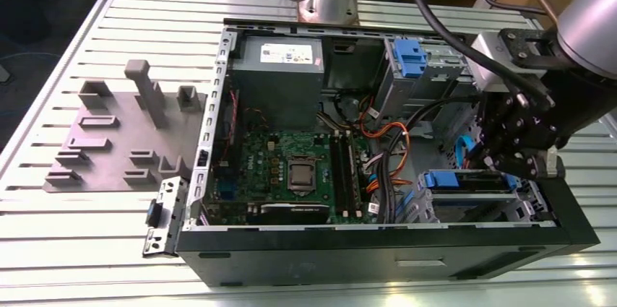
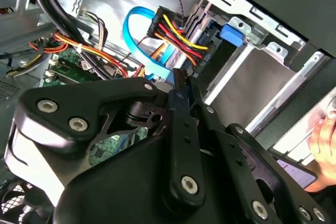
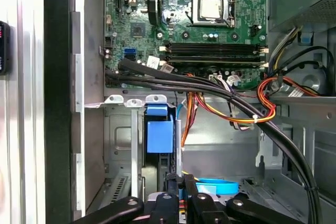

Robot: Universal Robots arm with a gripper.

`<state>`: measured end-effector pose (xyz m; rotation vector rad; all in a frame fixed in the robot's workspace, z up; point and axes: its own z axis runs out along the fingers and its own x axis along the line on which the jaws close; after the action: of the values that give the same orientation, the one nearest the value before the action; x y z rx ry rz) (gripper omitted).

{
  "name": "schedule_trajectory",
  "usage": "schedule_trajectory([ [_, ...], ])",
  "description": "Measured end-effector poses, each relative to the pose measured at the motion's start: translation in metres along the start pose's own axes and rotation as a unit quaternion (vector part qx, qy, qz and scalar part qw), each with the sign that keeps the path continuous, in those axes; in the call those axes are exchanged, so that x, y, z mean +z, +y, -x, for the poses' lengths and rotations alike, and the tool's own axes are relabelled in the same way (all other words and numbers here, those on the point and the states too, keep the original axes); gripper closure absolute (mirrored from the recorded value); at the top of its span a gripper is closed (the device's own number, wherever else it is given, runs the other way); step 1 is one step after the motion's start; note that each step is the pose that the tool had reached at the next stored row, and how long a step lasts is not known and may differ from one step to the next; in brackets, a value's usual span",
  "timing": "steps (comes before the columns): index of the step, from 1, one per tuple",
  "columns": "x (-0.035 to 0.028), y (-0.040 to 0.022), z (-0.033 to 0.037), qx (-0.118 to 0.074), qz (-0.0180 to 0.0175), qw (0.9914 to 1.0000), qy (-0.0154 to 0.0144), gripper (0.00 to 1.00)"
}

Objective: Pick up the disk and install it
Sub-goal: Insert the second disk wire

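The disk (image 1: 469, 183) lies flat in the lower drive bay at the exterior view's right end of the open computer case (image 1: 386, 249), its blue carrier front facing the motherboard. In the first wrist view the blue carrier (image 3: 159, 136) stands inside the metal bay just beyond my fingers. My gripper (image 1: 516, 161) hangs low inside the case, right beside the disk's bay. In the second wrist view the black fingers (image 2: 181, 95) lie nearly closed, pointing at the bundle of red, yellow and black wires (image 2: 176, 32) and the light blue cable (image 2: 144, 51). Something thin is most likely between them.
The motherboard (image 1: 289, 170), grey power supply (image 1: 277, 68) and orange cables (image 1: 386, 141) fill the case. A lone blue bracket (image 1: 410, 58) sits in the upper bay. A grey fixture plate (image 1: 126, 141) lies on the slatted table. A person's hand (image 2: 326, 129) shows outside the case.
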<state>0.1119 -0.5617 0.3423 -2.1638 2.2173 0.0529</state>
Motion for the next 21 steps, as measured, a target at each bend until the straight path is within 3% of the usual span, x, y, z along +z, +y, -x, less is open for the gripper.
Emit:
schedule_trajectory([
  [7,0.0002,0.0009,-0.0060,0.000,-0.0031,0.99998,-0.0056,0.84],
  [21,0.0044,0.0008,-0.0092,0.000,-0.0054,0.99997,-0.0063,0.84],
])
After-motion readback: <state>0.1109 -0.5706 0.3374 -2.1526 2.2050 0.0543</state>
